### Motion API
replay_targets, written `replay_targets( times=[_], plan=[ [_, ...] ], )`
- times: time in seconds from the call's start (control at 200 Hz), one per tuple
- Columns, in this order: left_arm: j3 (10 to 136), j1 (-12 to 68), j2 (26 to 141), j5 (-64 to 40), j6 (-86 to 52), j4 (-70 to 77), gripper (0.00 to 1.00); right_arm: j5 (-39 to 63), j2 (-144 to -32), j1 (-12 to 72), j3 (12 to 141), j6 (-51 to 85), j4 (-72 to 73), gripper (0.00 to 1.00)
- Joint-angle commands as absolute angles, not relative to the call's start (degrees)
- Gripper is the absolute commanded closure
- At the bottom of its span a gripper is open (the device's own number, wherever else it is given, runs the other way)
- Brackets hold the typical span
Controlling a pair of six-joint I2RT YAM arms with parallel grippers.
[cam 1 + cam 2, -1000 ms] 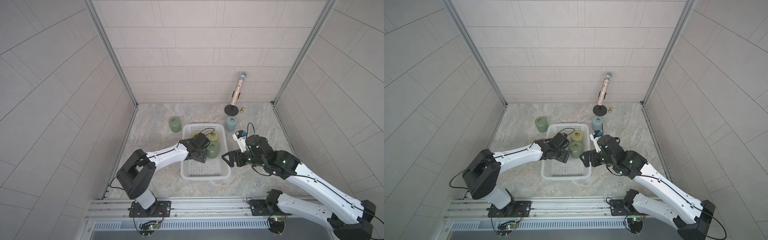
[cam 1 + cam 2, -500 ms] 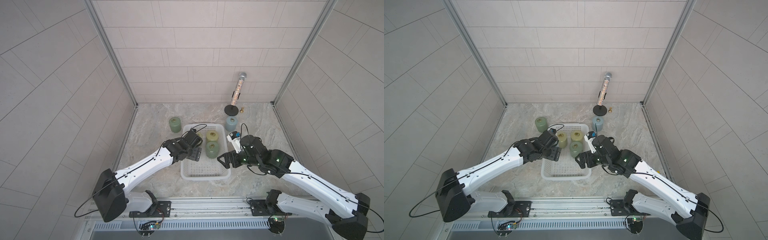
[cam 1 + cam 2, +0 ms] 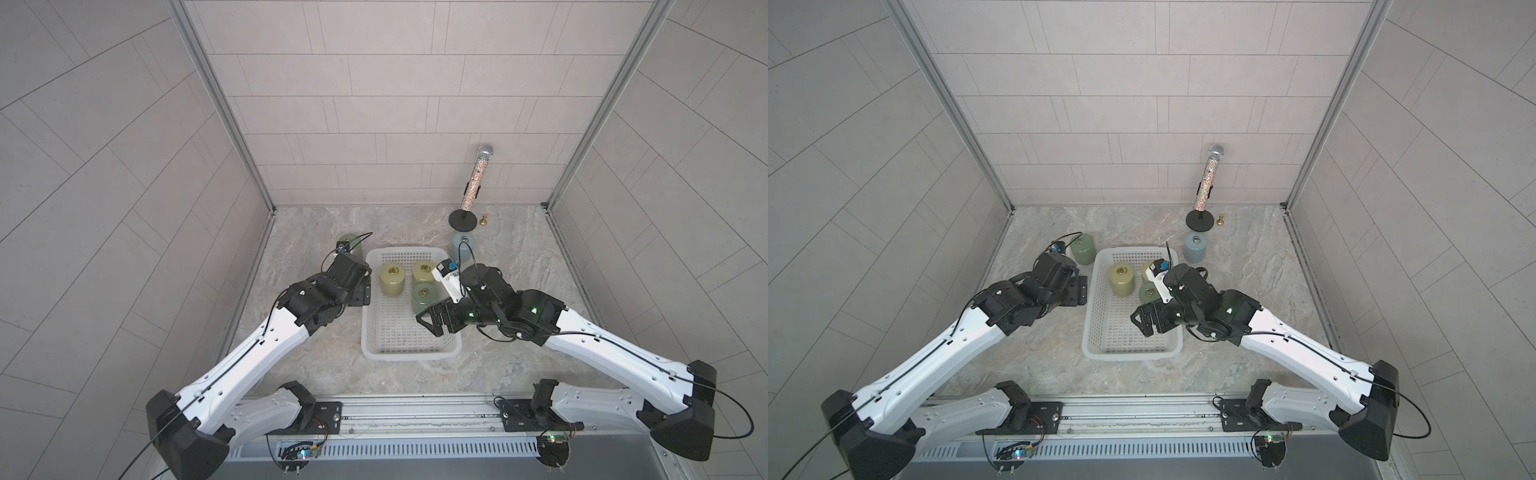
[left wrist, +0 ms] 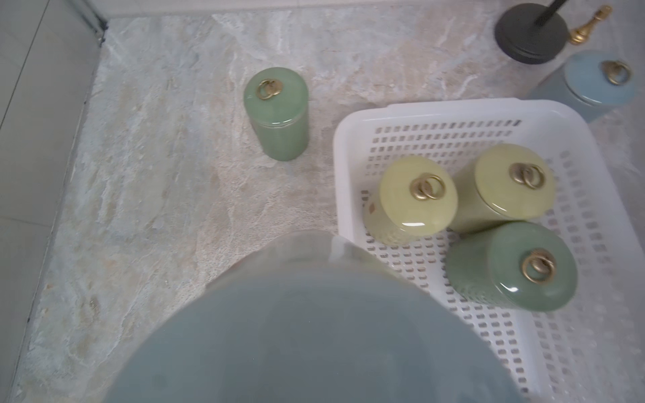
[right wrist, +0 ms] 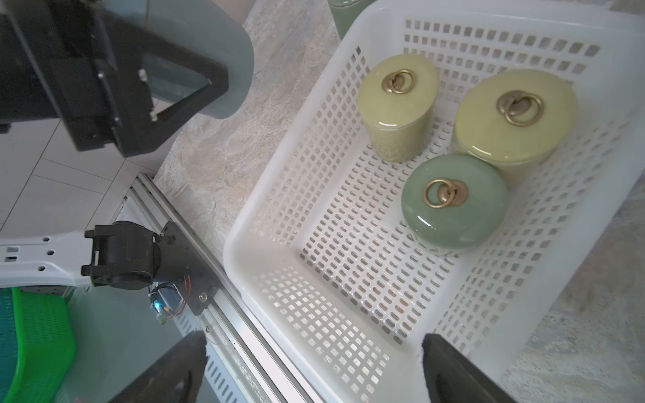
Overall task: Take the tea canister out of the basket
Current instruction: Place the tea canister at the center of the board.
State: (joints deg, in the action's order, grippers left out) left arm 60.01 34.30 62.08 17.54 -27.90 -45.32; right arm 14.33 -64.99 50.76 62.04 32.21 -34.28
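Left gripper [image 3: 1079,289], clamped on canister [image 5: 230,52], has cleared basket's [image 3: 411,356] left rim; only wrist views show canister. Right gripper [image 3: 430,324] spread wide, empty.

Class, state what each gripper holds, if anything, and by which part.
The left gripper holds a grey-blue canister, jaws clamped across its side wall. The right gripper holds nothing.

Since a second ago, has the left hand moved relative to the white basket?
Yes. The left hand, shut on a grey-blue canister, has gone from over the basket's inside to just outside the rim nearest the left arm.
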Motion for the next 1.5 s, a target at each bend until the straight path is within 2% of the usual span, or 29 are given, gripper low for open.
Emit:
replay_targets(
  times=[0.0, 0.205, 0.66, 1.331, 1.496],
  plan=[
    [57.2, 29.9, 61.7, 15.6, -28.8, -39.7, 0.16, 14.5, -66.7, 51.9, 64.3, 30.8, -33.4, 0.0],
    [52.3, 22.4, 66.5, 11.3, -28.7, -30.7, 0.16, 14.3, -69.5, 53.3, 66.7, 30.7, -32.2, 0.0],
    [51.8, 15.9, 82.6, 5.6, -28.8, -22.5, 0.16, 12.2, -71.1, 53.5, 68.3, 30.6, -33.8, 0.0],
    [53.6, 15.3, 91.3, 3.0, -29.2, -18.0, 0.15, 10.3, -69.2, 53.5, 65.8, 31.0, -33.9, 0.0],
    [53.5, 15.3, 91.4, 2.8, -29.4, -17.9, 0.1, 9.9, -68.8, 53.5, 65.4, 31.3, -34.0, 0.0]
  ],
)
